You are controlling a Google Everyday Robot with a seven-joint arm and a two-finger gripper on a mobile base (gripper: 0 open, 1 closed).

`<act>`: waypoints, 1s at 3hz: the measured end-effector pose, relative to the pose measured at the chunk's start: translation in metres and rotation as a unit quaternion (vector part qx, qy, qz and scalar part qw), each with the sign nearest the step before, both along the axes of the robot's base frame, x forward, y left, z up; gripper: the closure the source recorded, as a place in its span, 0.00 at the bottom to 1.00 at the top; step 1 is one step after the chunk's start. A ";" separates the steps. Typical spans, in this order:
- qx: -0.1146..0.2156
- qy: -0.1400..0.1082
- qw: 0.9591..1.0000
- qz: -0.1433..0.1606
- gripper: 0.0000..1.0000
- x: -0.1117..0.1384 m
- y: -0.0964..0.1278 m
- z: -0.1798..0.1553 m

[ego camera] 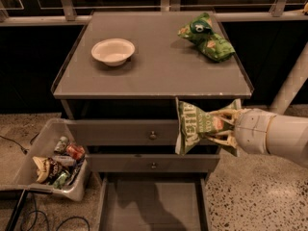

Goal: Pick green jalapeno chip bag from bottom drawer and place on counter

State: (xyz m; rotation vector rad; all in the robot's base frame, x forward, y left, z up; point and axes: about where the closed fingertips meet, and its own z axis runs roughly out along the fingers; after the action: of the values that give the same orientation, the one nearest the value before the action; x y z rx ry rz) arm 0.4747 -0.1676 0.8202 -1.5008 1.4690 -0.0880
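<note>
Olive chip bag (190, 124) sideways in claw (220, 127), below counter (154, 66).

A pale olive-green foil chip bag (194, 125), white-lettered with a small orange picture, is clamped by the tan-fingered white gripper (222, 127) below the front right corner of the flat grey counter (159, 69). A cream round bowl (113, 51) and a brighter green crumpled bag (208, 38) are seen on top.

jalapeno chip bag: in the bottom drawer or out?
Out. The end effector, before the upper drawers, holds the green jalapeno chip bag sideways above the open bottom drawer, below the counter.
</note>
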 end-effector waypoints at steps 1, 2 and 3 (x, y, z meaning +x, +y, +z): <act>-0.009 -0.004 1.000 0.014 1.00 0.009 0.006 0.016; -0.038 -0.017 0.998 0.047 1.00 0.031 0.018 0.050; -0.060 -0.023 0.994 0.090 1.00 0.067 0.038 0.088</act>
State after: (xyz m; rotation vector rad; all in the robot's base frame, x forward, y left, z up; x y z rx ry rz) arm 0.5419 -0.1300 0.9082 -1.7114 1.3067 -0.1032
